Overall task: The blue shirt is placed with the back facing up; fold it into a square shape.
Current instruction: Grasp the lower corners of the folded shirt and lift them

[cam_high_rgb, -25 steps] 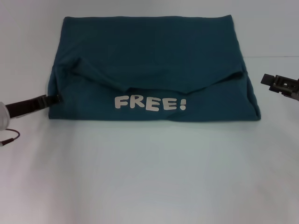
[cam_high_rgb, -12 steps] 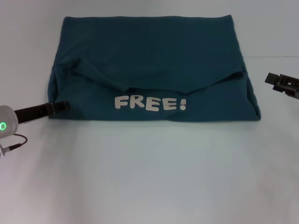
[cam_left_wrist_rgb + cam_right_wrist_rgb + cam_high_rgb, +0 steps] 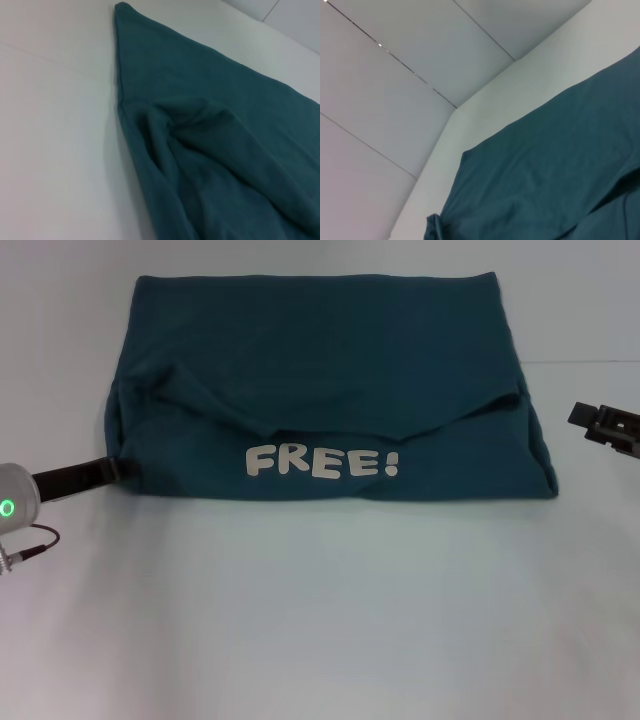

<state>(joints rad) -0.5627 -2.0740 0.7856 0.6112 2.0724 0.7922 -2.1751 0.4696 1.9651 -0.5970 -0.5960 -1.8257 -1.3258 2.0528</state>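
The blue shirt [image 3: 320, 370] lies folded on the white table, with its front flap turned over so the white "FREE!" lettering [image 3: 322, 462] faces up near the front edge. My left gripper [image 3: 122, 469] reaches in from the left, its tip right at the shirt's front-left corner; whether it touches the cloth is unclear. The left wrist view shows the shirt's rumpled side fold [image 3: 200, 150] close up. My right gripper [image 3: 600, 425] hovers off the shirt's right side, apart from the cloth, open and holding nothing. The right wrist view shows a flat stretch of the shirt [image 3: 545, 180].
Bare white table [image 3: 320, 620] spreads in front of the shirt and on both sides. A thin cable [image 3: 30, 545] loops beside my left wrist. Grey wall panels [image 3: 420, 75] rise behind the table's far edge.
My left gripper slid from the shirt's left edge toward the front corner, then drew back slightly. My right gripper drifted further right, away from the shirt. The shirt has not moved, except for its front-left corner, which is pushed in slightly.
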